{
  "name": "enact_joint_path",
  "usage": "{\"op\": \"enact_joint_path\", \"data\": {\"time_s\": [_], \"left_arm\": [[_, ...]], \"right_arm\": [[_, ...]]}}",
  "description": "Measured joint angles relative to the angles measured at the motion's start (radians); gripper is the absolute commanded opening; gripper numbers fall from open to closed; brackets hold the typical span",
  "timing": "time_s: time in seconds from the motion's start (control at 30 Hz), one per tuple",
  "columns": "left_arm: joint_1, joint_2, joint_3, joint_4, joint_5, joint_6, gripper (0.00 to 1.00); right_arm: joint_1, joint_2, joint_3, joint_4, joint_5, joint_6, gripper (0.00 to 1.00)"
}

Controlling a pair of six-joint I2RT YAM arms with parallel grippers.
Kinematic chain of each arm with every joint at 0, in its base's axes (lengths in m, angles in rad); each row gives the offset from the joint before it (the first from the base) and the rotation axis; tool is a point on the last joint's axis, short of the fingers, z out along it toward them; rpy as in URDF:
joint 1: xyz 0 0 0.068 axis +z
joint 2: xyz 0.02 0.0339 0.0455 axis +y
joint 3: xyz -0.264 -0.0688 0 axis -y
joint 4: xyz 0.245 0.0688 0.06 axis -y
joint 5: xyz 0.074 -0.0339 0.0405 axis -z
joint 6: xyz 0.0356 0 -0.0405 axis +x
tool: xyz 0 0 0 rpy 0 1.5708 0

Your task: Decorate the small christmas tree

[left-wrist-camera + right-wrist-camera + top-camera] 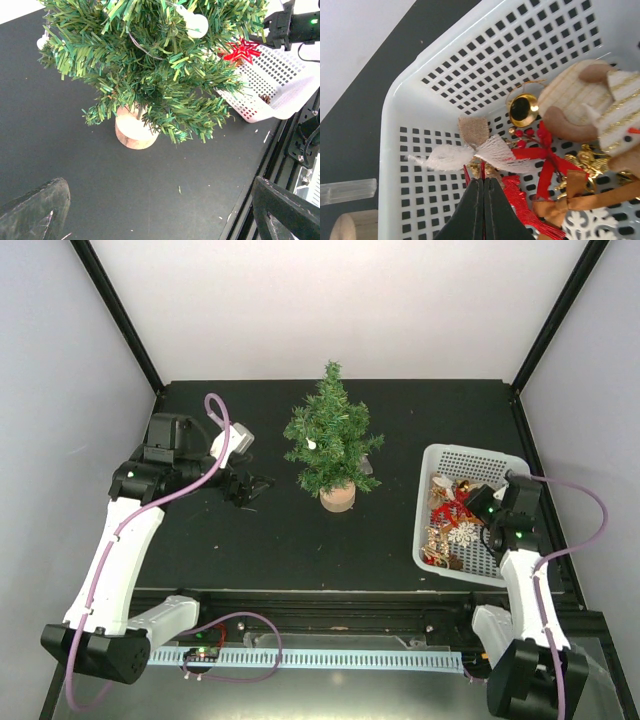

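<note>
1. Tree: stiff, bristly green needles that look plastic, with a slight sheen.
2. Base: pale bare wood, smooth and matt.
3. Table: matt black, flecked with fine bits.
4. Basket, right: white plastic grid, smooth and glossy.
5. Bell: polished gold metal, mirror-bright.
6. Bow: coarse brown burlap over white lace.
7. Disc: pale matt wood.

Crown of small christmas tree in view
</note>
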Motion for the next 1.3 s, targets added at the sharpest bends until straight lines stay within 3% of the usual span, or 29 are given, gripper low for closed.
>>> {"op": "enact_joint_path", "data": {"time_s": [0.17,0.4,0.8,1.3], "left_arm": [[0.000,0.001,0.001,-0.003,0.006,0.000,0.99],[0.000,0.010,0.010,-0.013,0.060,0.001,0.99],[0.000,0.029,0.023,-0.025,0.153,-0.009,0.99],[0.000,0.076,0.185,-0.112,0.246,-0.010,0.99]], "right_arm": [[0.000,-0.078,-0.003,-0.046,0.031,-0.010,0.01],[0.010,-0.203,-0.024,-0.040,-0.048,0.008,0.01],[0.015,-0.262,-0.017,0.006,-0.159,0.098,0.01],[0.024,-0.277,0.187,0.121,-0.183,0.235,0.01]]}}
